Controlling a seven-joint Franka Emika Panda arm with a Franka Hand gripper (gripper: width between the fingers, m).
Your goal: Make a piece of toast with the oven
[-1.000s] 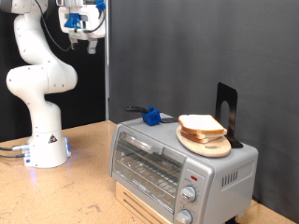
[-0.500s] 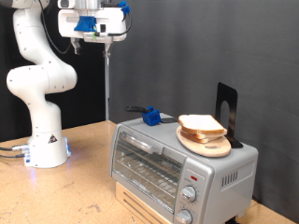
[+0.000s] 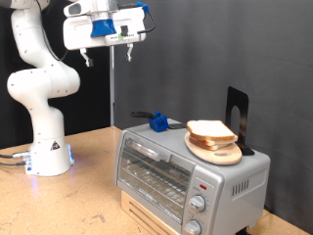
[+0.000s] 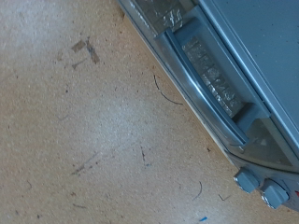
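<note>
The arm is glossy white, built of fat rounded segments with darker seams at the joints. Its base (image 3: 47,157) is a stout white block carrying a small black triangular warning sticker, with a blue glow low at one side and cables trailing off it. The white boxy hand has bright blue parts, and the gripper (image 3: 106,53) has thin pale fingers.

Tabletop (image 3: 88,191): light brown wood-grain surface, scuffed with dark marks in the wrist view. Standing on it: white robot base (image 3: 47,157) at the exterior view's left; silver oven (image 3: 186,176) at the right, on a pale wooden block (image 3: 147,215).
</note>
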